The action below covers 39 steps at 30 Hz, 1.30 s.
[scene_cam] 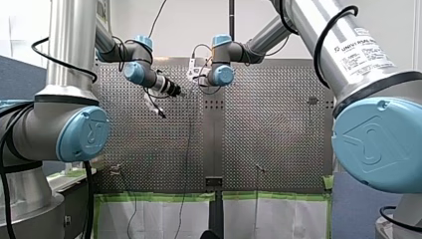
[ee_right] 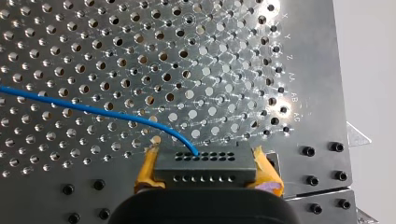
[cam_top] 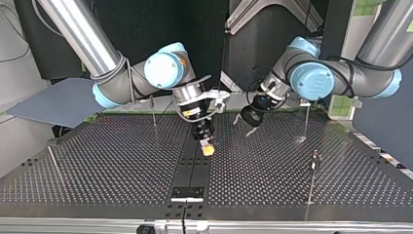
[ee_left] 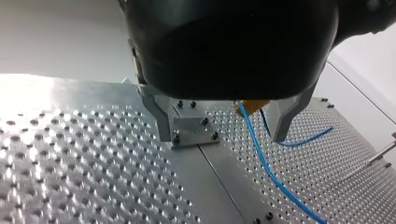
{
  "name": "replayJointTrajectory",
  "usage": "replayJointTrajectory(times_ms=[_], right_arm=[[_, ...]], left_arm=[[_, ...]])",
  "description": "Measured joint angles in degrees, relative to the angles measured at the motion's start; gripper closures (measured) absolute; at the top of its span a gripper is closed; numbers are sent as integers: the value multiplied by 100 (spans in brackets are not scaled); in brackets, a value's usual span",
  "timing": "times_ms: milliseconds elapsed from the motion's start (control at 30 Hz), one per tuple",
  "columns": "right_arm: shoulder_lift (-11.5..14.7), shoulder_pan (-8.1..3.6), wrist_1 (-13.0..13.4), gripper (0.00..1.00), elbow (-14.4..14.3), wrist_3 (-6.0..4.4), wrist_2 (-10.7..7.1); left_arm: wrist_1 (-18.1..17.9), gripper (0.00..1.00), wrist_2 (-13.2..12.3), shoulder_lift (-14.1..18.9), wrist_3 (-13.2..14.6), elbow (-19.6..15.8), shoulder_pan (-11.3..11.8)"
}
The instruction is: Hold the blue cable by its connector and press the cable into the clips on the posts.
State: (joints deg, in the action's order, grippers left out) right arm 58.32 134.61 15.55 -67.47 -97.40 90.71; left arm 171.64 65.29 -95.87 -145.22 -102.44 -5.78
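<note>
Currently my right gripper [ee_right: 208, 162] clamps the connector [ee_right: 205, 169] of the cable [ee_right: 93, 108], and my left gripper [ee_left: 223, 136] hangs open over the table [ee_left: 70, 154].

White label [scene_cam: 366, 50] on my right arm [scene_cam: 318, 30] reads UNIVERSAL ROBOTS; its smaller print is unreadable. Table [ee_right: 299, 70] edge engraved X, Y, Z, AA, AB, AC.

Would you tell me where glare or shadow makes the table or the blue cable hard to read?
Left wrist view: glare whitens part of the perforated table, yet the blue cable reads well. Right wrist view: bright glints ring the holes ahead of the connector. Top view: the cable barely shows on the dark centre strip.
</note>
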Motion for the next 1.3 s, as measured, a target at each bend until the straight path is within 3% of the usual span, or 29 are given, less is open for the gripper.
replayJointTrajectory(times_ms=[367, 867, 1300], right_arm=[[2, 9, 1, 100, 0, 0, -8], [0, 23, 8, 100, 0, 0, -17], [1, 26, 27, 100, 0, 0, -53]], left_arm=[[-68, 0, -24, -276, -52, 27, 15], [-683, 0, -361, -363, -701, 51, 4], [-725, 0, -370, -562, -920, 438, -57]])
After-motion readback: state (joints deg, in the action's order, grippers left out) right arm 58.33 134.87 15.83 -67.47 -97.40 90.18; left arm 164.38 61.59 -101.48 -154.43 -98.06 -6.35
